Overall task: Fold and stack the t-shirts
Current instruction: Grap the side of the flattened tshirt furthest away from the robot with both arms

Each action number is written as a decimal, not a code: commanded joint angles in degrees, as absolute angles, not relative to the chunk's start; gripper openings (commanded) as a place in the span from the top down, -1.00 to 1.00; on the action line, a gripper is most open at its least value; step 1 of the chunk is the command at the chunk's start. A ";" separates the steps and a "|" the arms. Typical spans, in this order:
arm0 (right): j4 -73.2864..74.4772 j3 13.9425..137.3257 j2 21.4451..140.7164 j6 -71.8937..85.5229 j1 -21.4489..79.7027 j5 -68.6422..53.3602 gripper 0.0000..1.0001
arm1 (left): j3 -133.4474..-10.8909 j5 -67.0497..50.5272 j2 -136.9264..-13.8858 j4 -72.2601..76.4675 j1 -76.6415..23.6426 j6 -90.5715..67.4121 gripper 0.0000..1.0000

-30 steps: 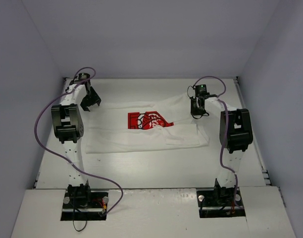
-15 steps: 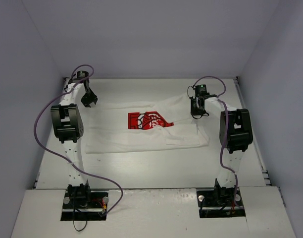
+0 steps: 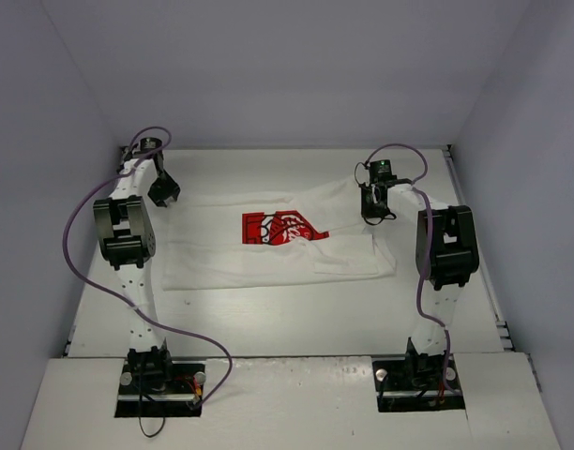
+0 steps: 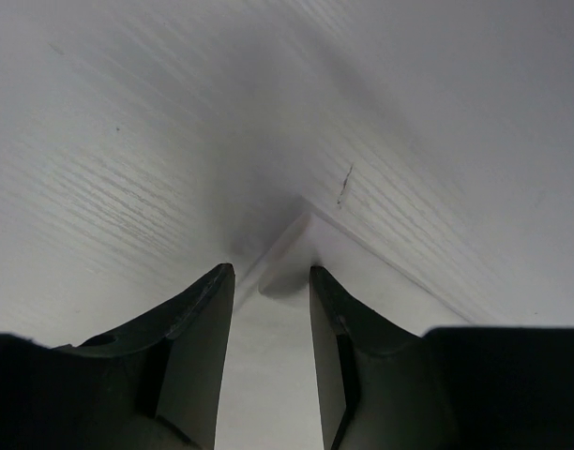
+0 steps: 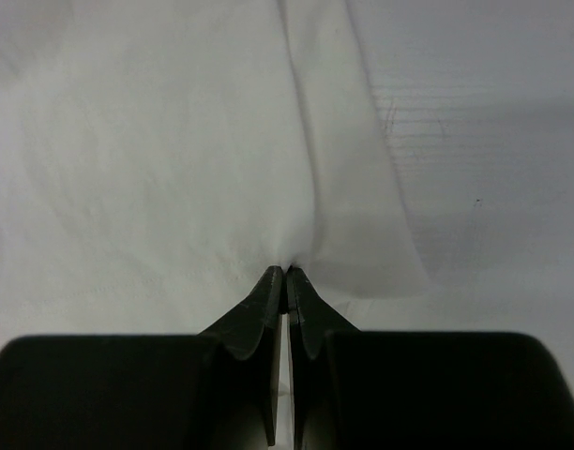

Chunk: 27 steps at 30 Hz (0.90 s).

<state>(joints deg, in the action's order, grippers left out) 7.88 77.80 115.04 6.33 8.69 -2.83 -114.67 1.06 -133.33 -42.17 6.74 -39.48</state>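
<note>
The left gripper [image 4: 270, 272] has its two dark fingers [image 4: 188, 352] set apart, one on each side of a pointed corner of the white t-shirt [image 4: 292, 246]. The cloth lies flat in the gap, unpinched. Beyond that corner stretches the white, grained table [image 4: 128, 141], shadowed close around it, with a short dark scratch [image 4: 344, 184] just beyond the corner's tip

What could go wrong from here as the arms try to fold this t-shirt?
1. The left gripper has its jaws open with only a corner tip of the t-shirt between them; closing here may miss it or grip too little.
2. The right gripper pinches a small tuck of fabric, which might slip out on lifting.
3. If only the right side lifts, the shirt could drag askew.
</note>
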 commanded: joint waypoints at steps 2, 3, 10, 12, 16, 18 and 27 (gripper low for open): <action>6.71 79.57 112.85 5.89 8.88 -1.99 1.00 | -117.39 0.44 -132.22 -42.01 6.89 -40.40 0.36; 6.68 79.58 112.89 5.93 8.92 -2.06 1.00 | -117.54 0.35 -132.35 -41.97 6.86 -40.43 0.40; 6.77 79.72 113.12 5.98 8.96 -2.46 1.00 | -119.83 0.24 -132.48 -41.92 6.86 -38.99 0.84; 6.74 79.72 113.00 5.89 8.96 -2.64 1.00 | -120.56 0.64 -132.13 -42.01 6.86 -38.35 0.84; 6.77 79.80 112.91 5.92 8.96 -2.49 1.00 | -121.11 0.70 -131.63 -42.10 6.86 -37.71 0.84; 6.77 79.89 112.56 5.90 8.96 -2.64 1.00 | -121.28 0.26 -131.20 -42.02 6.86 -37.17 0.84; 6.94 80.86 108.93 6.61 8.79 -3.47 1.00 | -120.39 0.00 -128.31 -42.01 6.94 -35.88 1.00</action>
